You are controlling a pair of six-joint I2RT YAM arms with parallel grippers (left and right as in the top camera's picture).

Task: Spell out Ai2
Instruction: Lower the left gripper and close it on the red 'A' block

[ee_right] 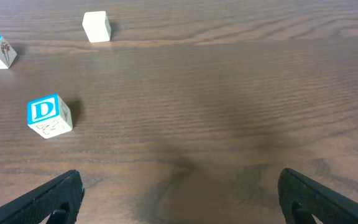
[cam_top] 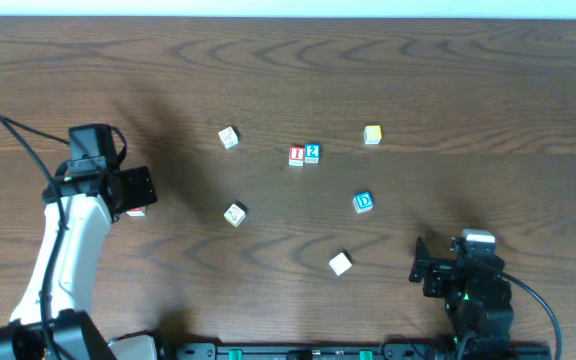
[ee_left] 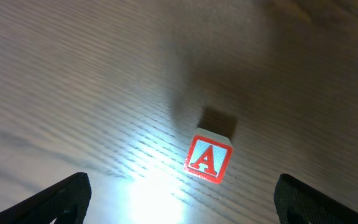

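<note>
1. Nearest the base, the right claw (ee_right: 185,202) rests spread and empty, well apart from every block.
2. Further out on the bench (cam_top: 468,80), the left claw (ee_left: 183,199) hangs spread over the A block (ee_left: 209,158), apparently lined up to grip it.
3. Beyond, the red block (cam_top: 296,155) and the 2 block (cam_top: 312,152) touch. The bare bench beside the red one looks meant for the A.

Dark-grained wooden table (cam_top: 468,80). Blue D block (cam_top: 364,202) taken as reference. Yellow block (cam_top: 372,134) above it in the overhead view. Plain white block (cam_top: 340,263) below, slightly left. Upper pale block (cam_top: 229,137) and lower pale block (cam_top: 235,213) well left.
</note>
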